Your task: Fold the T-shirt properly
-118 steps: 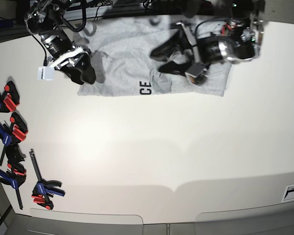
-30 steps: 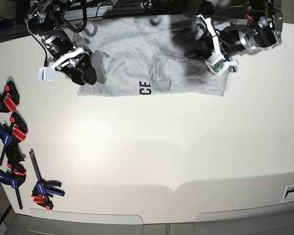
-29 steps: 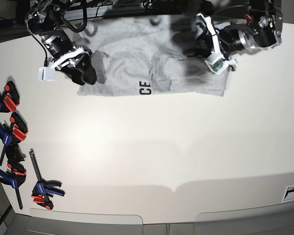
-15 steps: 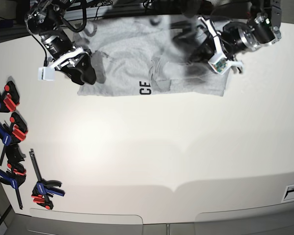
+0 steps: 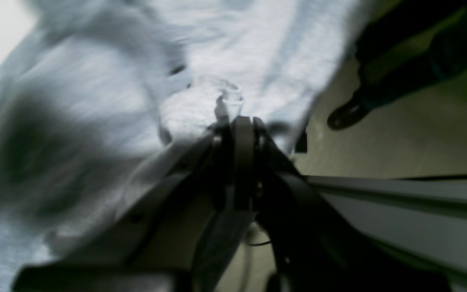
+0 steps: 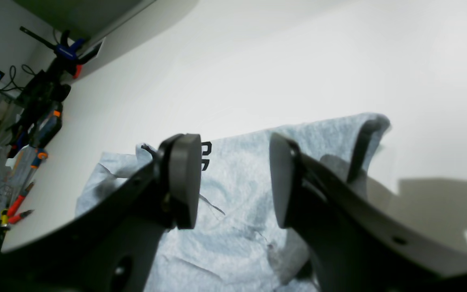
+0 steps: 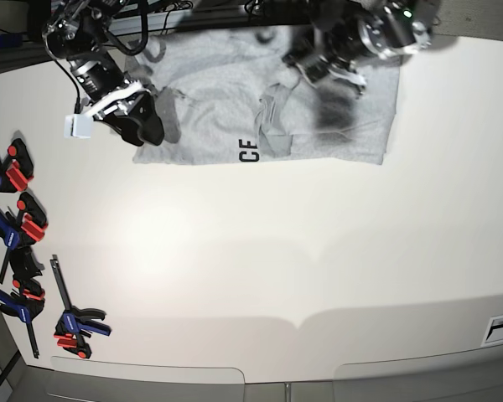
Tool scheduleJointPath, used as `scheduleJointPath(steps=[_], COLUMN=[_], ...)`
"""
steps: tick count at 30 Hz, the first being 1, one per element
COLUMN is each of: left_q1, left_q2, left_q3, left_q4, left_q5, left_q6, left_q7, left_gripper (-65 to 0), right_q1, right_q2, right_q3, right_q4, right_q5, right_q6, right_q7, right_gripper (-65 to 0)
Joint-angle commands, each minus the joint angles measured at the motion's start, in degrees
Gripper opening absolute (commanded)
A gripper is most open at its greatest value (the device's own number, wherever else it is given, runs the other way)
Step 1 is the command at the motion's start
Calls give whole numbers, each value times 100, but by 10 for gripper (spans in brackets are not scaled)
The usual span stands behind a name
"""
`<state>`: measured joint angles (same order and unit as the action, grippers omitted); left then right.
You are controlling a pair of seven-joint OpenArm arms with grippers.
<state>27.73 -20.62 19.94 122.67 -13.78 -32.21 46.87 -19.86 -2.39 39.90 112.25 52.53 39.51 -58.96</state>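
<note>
The grey T-shirt (image 7: 210, 92) lies spread along the far side of the table, with black letters (image 7: 248, 152) at its near hem. My left gripper (image 7: 298, 65) hangs blurred over the shirt's far right part. In the left wrist view its jaws are shut (image 5: 237, 121) and a small peak of the T-shirt (image 5: 95, 81) stands pinched at the tips. My right gripper (image 7: 142, 126) is open at the shirt's left edge. Between its pads (image 6: 233, 180) shows only flat T-shirt cloth (image 6: 330, 134) and the lettering (image 6: 205, 156).
Several red-and-blue clamps (image 7: 17, 226) lie along the left edge of the white table (image 7: 277, 268), with another clamp (image 7: 75, 322) nearer the front. Dark frames and cables run behind the shirt at the far edge.
My left arm has swung from the shirt's right side down and leftward toward the far edge, uncovering the shirt's right corner. The right arm has stayed still.
</note>
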Motion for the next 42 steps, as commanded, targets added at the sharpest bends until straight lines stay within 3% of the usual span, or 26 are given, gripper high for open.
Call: scheduleJointPath(steps=[1,8,16,19,21,28,30,34,38,42], left_q1=[-13,-11,-11,-13,-70,-227,-376,-796,-1419,-2208], left_q2=[-20,-20,-22,-22,-55,-260,-260,-258,-219,-162], left_q3=[155,929,940,940,927,925,925,925,925,925], left_q4=[105,105,105,109,205,1040,1003,557,-380,-1263], left_q5=[39,240,223,245,210,247,538,929,925,879], left_q6=[33,101,225,225,225,251,511,741,737,739], left_q7=[-142,-13,17,35,179,227,90,-415,-778,-833], left_gripper=[-650,-650,-650,-435,-407,-409,-414,-495,-650,-650], right_q1=[15,17,15,15,15,15,15,15,15,15], right_q2=[31,31,33,31,33,33,33,31,31,31], right_q3=[15,15,15,15,15,15,15,15,15,15], right_q4=[105,105,105,105,105,105,105,105,105,105], right_q5=[166,166,166,166,166,166,166,168,166,168], right_q6=[49,49,49,49,49,49,49,49,49,49], right_q7=[133,133,131,131,131,133,131,131,129,129], right_gripper=[-392,-392,-392,-392,-392,-392,-392,-392,-392,-392])
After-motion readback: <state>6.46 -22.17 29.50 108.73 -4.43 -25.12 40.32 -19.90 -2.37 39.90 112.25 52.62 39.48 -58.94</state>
